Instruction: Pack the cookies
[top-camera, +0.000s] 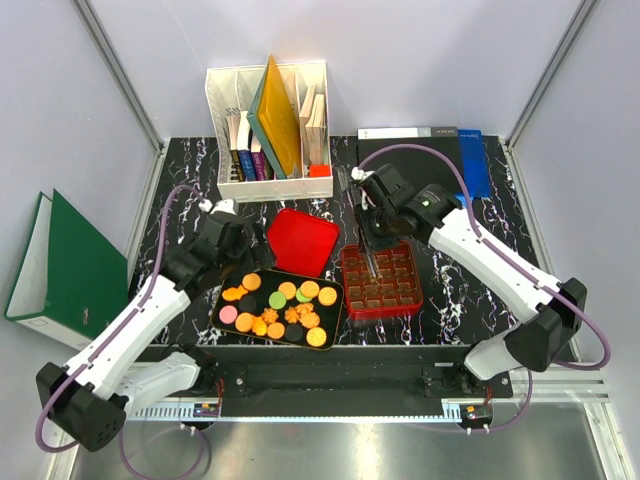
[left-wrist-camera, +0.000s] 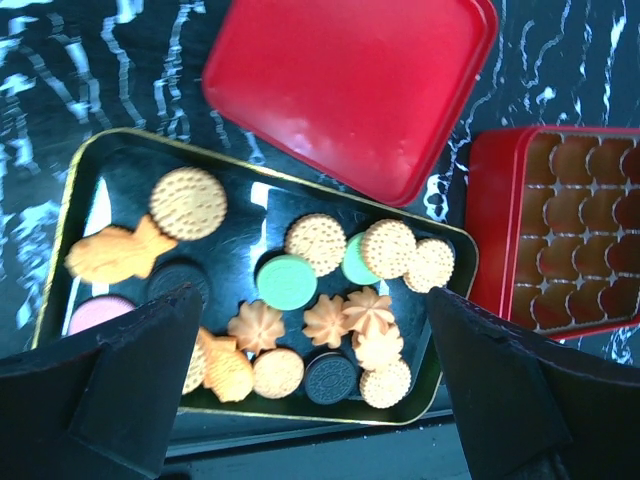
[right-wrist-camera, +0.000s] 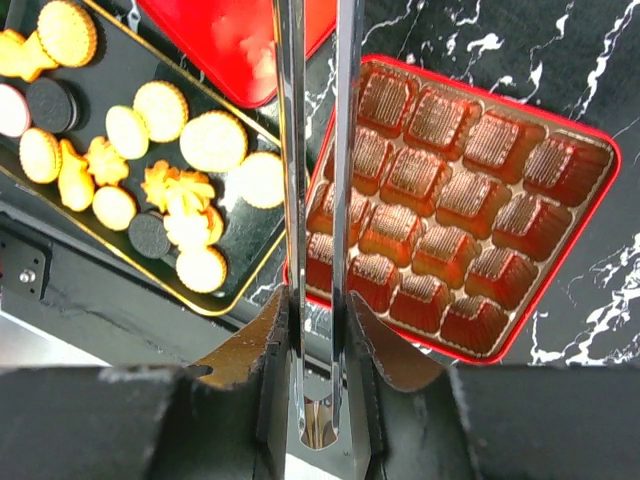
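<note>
Several cookies lie on a black gold-rimmed tray at the front left: round, flower-shaped and fish-shaped, in orange, yellow, green, pink and black. They also show in the left wrist view and the right wrist view. My left gripper hovers open and empty over the tray. My right gripper is shut on metal tongs. The tongs point down over the left side of the red gridded tin, whose cups look empty. The tongs' tips are hidden.
The red lid lies flat behind the tray, left of the tin. A white file holder with books stands at the back. Black and blue folders lie at the back right. A green binder leans off the table's left.
</note>
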